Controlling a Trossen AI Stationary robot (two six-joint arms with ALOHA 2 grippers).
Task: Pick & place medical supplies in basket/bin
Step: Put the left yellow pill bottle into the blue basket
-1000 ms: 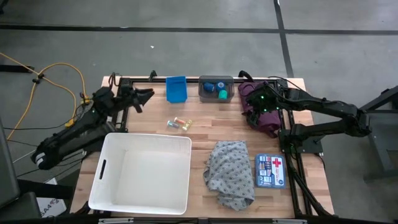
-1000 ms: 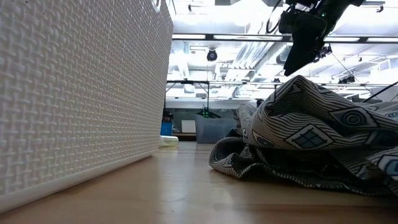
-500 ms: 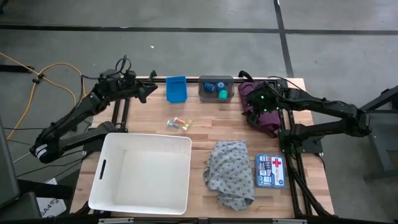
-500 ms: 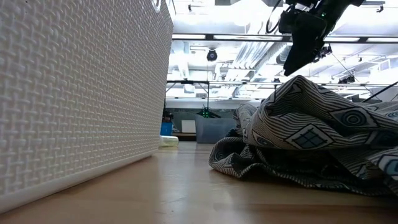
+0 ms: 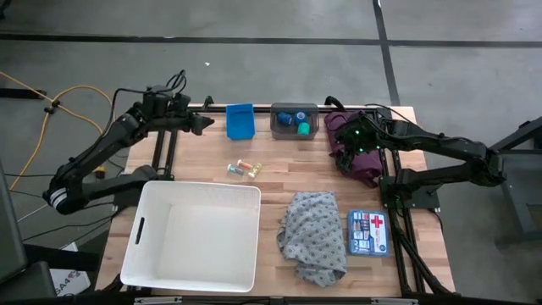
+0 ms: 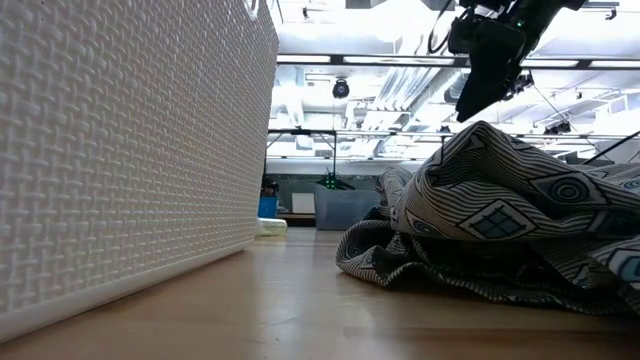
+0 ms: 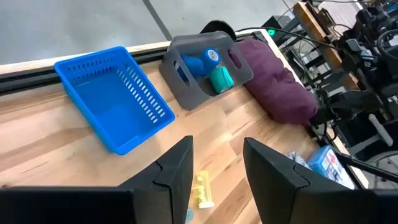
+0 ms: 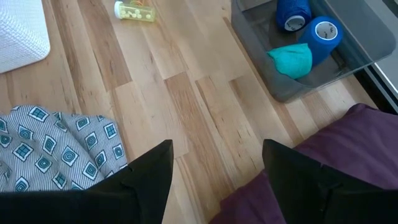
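Note:
My left gripper [image 5: 201,124] hangs open and empty above the table's far left corner, pointing toward the blue bin [image 7: 115,96]. My right gripper [image 5: 351,151] hovers open and empty at the far right, over the near edge of the maroon cloth [image 8: 323,162]. Blue and green tape rolls [image 7: 211,68] sit in the grey bin [image 5: 294,119]. Small vials [image 5: 244,169] lie on the wood mid-table. The grey patterned cloth [image 5: 313,234] lies crumpled near the front. The white basket [image 5: 195,233] stands at the front left.
A blue-and-white first-aid box [image 5: 367,233] lies right of the grey cloth. Black frame rails run along the far edge and both sides of the table. Bare wood shows between the bins and the basket. In the low view the basket wall [image 6: 120,150] fills the left.
My left gripper has tipped almost in place at the table's far left corner while staying open and empty. Nothing on the table has moved.

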